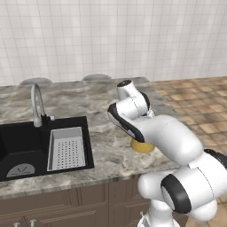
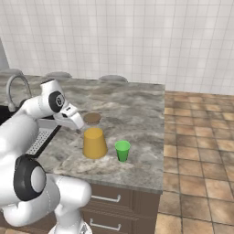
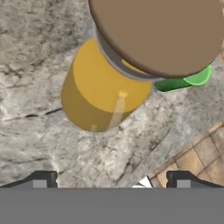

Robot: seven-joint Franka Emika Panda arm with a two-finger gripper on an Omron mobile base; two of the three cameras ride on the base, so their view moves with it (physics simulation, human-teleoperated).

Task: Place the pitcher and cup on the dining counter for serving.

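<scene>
Gripper (image 3: 111, 181) fingers spread apart, nothing btwn them, tips at bottom of hand view. Pitcher (image 3: 109, 83) sits just ahead, centre-to-upper frame, upright, cork lid (image 3: 159, 30) toward camera, so long axis runs along the approach. Cup (image 2: 122, 150) just beside pitcher, right-centre in right base view; both stand on dining counter (image 2: 137, 114).

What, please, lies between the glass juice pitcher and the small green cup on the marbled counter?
Nothing: bare marbled counter separates the glass juice pitcher from the small green cup, seen in the right base view.
</scene>
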